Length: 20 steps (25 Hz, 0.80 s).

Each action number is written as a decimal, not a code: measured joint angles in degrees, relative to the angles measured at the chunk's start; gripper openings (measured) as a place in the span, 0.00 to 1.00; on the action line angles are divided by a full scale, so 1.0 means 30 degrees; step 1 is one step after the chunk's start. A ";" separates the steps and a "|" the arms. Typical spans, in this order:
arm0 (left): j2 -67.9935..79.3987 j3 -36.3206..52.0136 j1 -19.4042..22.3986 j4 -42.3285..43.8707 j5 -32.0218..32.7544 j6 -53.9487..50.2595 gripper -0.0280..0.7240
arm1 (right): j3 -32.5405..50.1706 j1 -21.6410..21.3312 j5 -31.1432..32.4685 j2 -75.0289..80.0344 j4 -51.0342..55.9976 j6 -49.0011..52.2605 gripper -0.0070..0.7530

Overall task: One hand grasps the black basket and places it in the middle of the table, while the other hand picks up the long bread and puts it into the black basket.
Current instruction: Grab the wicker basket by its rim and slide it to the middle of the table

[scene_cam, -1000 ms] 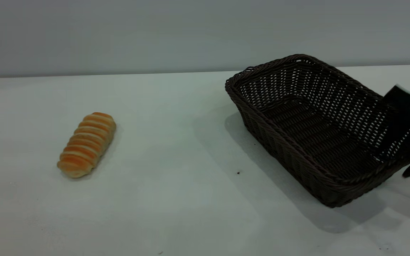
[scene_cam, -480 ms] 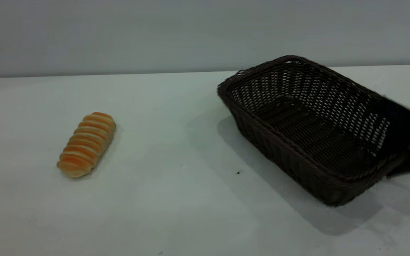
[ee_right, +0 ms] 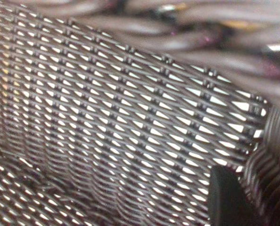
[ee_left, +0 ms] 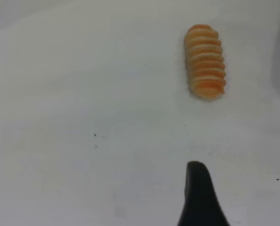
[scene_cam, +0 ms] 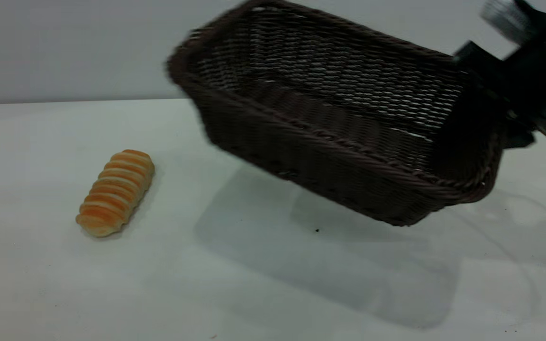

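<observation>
Black basket [scene_cam: 330, 156] dark openwork wicker, airborne, tilted | R gripper [scene_cam: 514, 118] clamped on end wall | L gripper [ee_left: 201, 197] jaws: can't tell

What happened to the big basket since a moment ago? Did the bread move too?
The right gripper, holding the black basket by its right end, lifted it off the table and swung it leftward toward the middle; it now hangs tilted in the air. The long bread stayed exactly where it was, and the left gripper hasn't touched it.
</observation>
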 joint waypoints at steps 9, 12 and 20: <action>0.0000 0.0000 0.0000 0.0000 0.0516 0.0000 0.71 | -0.4676 0.3059 0.1570 0.3065 -0.5345 0.2009 0.33; 0.0000 0.0000 0.0000 -0.0018 0.0687 0.0000 0.71 | -0.5970 0.3230 0.1744 0.4110 -0.5792 0.2827 0.33; 0.0000 0.0000 0.0000 -0.0353 0.0831 0.0000 0.71 | -0.8039 0.3629 0.2018 0.6927 -0.5835 0.3390 0.33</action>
